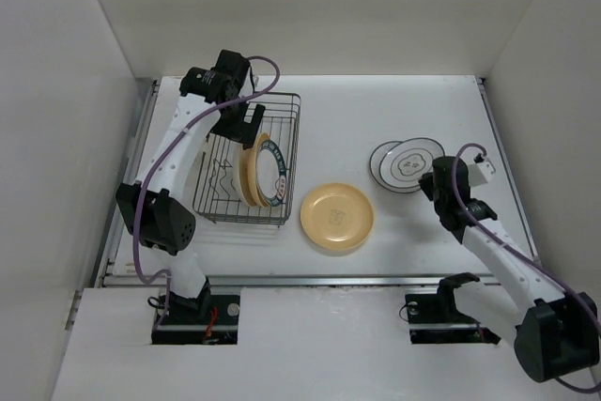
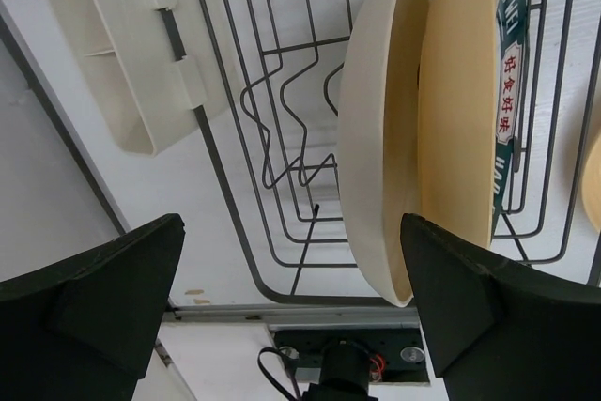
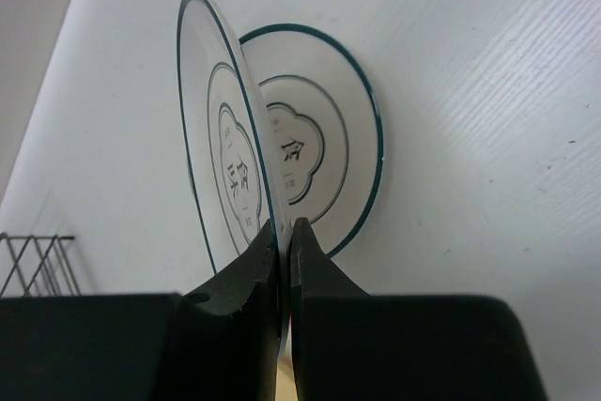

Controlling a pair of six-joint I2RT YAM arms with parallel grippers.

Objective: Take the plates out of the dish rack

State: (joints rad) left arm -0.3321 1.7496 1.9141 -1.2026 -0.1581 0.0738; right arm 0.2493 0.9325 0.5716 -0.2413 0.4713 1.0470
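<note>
Status: unloading is about half complete.

Unloaded: one yellow plate [image 1: 336, 216] lies flat on the table [image 1: 423, 110], just right of the dish rack [image 1: 218, 190]. A white plate [image 3: 324, 152] with grey markings lies flat at the right side of the table. The right pincer [image 3: 285, 232] is clamped on the rim of a second white plate [image 3: 225, 157], held tilted above the flat one, overlapping it in view. Whether the two touch cannot be determined.

Not yet unloaded: three plates stand upright and close together at the near right of the rack. They are a cream plate [image 2: 376, 138], a yellow-tan plate [image 2: 460, 100] and a teal-rimmed plate [image 2: 512, 91].

The left pincer [image 2: 291, 302] hangs over the rack with its jaws spread wide and holds nothing. The cream plate's edge lies just beside its right finger.

Judgement: the held white plate needs setting down. The cream plate is the likely next pick for the left pincer.
</note>
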